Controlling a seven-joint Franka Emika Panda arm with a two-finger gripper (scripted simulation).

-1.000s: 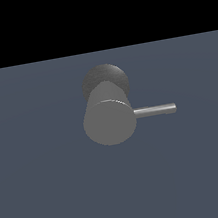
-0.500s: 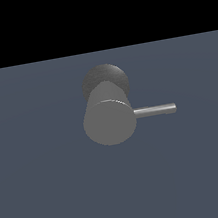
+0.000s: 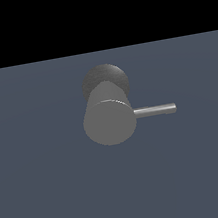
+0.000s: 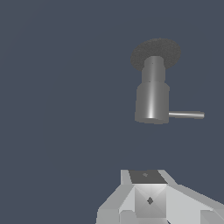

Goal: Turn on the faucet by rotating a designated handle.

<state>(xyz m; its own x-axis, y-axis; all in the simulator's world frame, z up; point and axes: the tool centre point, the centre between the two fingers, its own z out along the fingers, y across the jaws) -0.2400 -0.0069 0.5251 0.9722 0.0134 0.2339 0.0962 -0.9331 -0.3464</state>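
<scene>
The faucet (image 3: 109,120) is a matte grey upright cylinder with a flat round top, seen from above in the exterior view, on a darker round base (image 3: 104,76). Its handle (image 3: 154,110), a thin grey rod, sticks out sideways toward the exterior view's right. The wrist view shows the faucet (image 4: 152,100) from the side with its handle (image 4: 186,115) and dark base (image 4: 156,51). Only part of my gripper (image 4: 149,200) shows, as pale angular shapes at the edge of the wrist view, well apart from the faucet. Its fingers are not distinguishable. The gripper is not in the exterior view.
The faucet stands on a plain dark blue-grey surface (image 3: 53,182). A black band (image 3: 92,12) fills the far part of the exterior view. No other objects show.
</scene>
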